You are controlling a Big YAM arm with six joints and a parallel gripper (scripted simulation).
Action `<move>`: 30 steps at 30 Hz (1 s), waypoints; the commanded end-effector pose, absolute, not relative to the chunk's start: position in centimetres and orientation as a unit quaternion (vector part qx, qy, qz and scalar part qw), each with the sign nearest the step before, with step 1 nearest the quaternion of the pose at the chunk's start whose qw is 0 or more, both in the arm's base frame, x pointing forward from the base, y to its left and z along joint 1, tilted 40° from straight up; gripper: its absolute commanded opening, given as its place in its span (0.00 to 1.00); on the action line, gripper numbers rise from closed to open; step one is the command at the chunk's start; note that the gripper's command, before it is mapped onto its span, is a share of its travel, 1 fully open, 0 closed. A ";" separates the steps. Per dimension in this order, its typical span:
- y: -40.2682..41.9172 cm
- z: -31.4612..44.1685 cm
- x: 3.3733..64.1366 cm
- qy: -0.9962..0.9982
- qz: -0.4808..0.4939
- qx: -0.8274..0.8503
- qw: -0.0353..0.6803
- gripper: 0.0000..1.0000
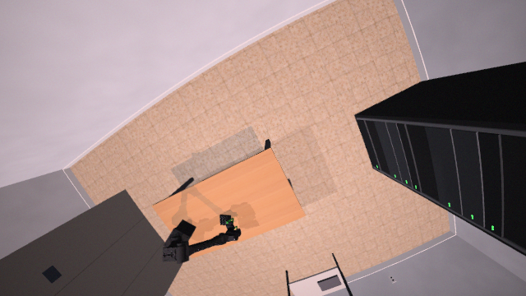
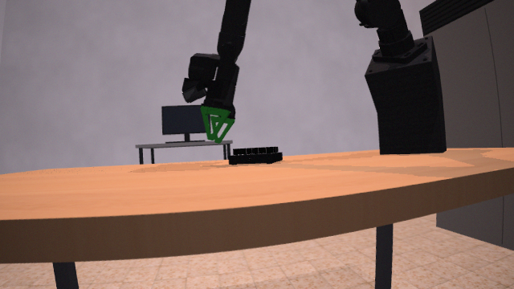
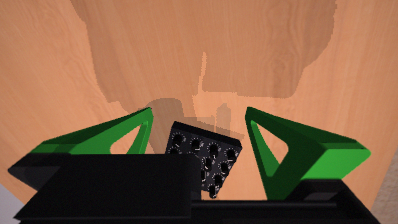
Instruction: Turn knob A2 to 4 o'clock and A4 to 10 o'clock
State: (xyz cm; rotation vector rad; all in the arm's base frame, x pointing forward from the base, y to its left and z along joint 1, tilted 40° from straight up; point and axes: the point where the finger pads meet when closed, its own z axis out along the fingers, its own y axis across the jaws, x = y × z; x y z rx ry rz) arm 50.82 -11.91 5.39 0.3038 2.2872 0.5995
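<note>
Wooden table (image 1: 267, 181) (image 2: 161, 193) (image 3: 280, 45) bearing box (image 1: 224, 219) (image 2: 255, 158) (image 3: 190, 152); pincer (image 1: 233, 225) (image 2: 214, 140) (image 3: 199, 112) spread, above and near box, pinching nothing; knob settings too small to read; judging by pincer clear of knobs, both turns probably left

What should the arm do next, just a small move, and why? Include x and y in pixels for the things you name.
Probably ease the open gripper (image 1: 233, 225) (image 2: 214, 140) (image 3: 199, 112) sideways over the knob box (image 1: 224, 219) (image 2: 255, 158) (image 3: 220, 162), staying above the knobs. The exterior view shows the fingertips higher than the box and off to one side of it, and in the wrist view the box lies below the fingertip line, partly hidden, so descending now would likely miss the knobs.
</note>
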 end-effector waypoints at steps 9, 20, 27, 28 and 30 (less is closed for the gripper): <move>-9.9 1.0 40.0 0.905 0.251 0.237 0.250 1.00; -9.3 0.6 39.6 0.907 0.253 0.239 0.239 1.00; -9.3 0.6 39.6 0.907 0.253 0.238 0.239 1.00; -9.3 0.6 39.6 0.907 0.253 0.238 0.239 1.00; -9.3 0.6 39.6 0.907 0.253 0.238 0.239 1.00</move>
